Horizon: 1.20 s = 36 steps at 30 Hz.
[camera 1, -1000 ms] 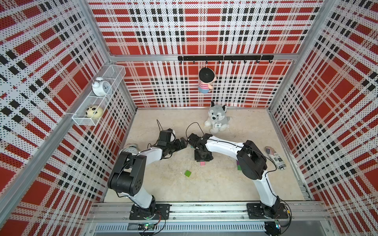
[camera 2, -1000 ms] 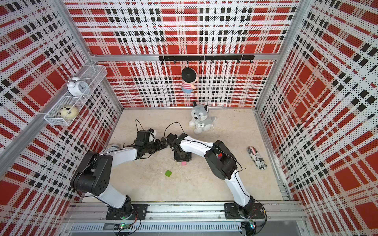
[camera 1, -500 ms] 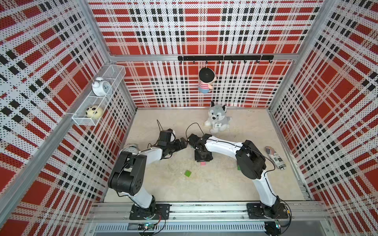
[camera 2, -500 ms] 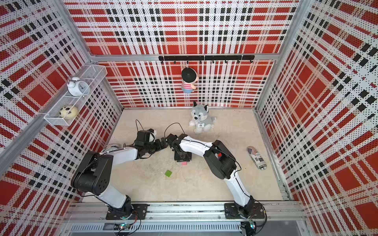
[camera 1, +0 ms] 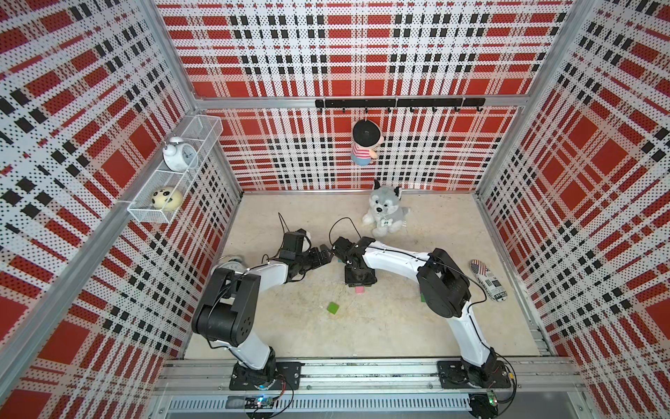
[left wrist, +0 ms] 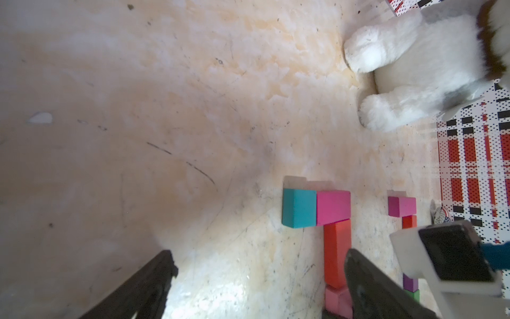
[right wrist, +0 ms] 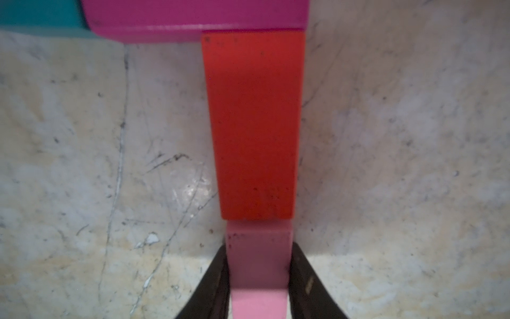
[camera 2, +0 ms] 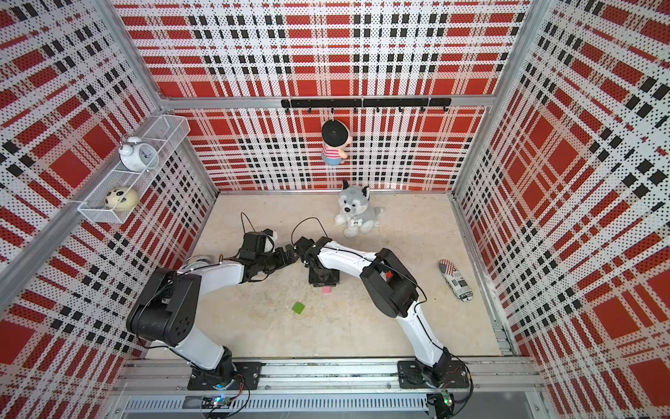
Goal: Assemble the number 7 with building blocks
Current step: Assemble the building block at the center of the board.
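In the right wrist view a teal block and a magenta block lie in a row. A red block runs down from the magenta one's end. A pink block butts against the red block's near end, and my right gripper is shut on it at the floor. My left gripper stands open beside the red block, with nothing between its fingers. In both top views a green block lies loose, and the pink block's end shows under the right gripper.
In the left wrist view, further blocks in magenta, red, purple and green lie past the right arm's wrist. A plush dog sits at the back. A small patterned shoe lies at the right wall.
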{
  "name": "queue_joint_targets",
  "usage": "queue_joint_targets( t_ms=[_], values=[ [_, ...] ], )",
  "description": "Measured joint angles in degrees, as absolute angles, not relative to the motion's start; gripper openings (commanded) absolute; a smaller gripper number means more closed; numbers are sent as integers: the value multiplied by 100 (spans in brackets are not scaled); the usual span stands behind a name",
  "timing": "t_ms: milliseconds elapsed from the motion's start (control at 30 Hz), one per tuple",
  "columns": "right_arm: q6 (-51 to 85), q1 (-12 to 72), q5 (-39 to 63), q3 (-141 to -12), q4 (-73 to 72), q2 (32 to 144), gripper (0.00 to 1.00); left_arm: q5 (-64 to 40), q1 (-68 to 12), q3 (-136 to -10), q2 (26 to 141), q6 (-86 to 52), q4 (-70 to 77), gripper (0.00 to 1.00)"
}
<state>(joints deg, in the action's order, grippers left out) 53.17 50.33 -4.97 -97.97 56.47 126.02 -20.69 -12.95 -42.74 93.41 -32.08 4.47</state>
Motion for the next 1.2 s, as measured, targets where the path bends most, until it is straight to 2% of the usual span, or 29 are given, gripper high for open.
queue_joint_targets(
  t_ms=[567, 1200],
  values=[
    [5295, 4969, -499, -9800, 5647, 12606, 38, -2075, -1295, -4274, 9378, -3208, 447, 98],
    [5186, 4969, -497, -9970, 5651, 12700, 49, -2075, -1295, -4274, 9404, -3208, 449, 98]
  ],
)
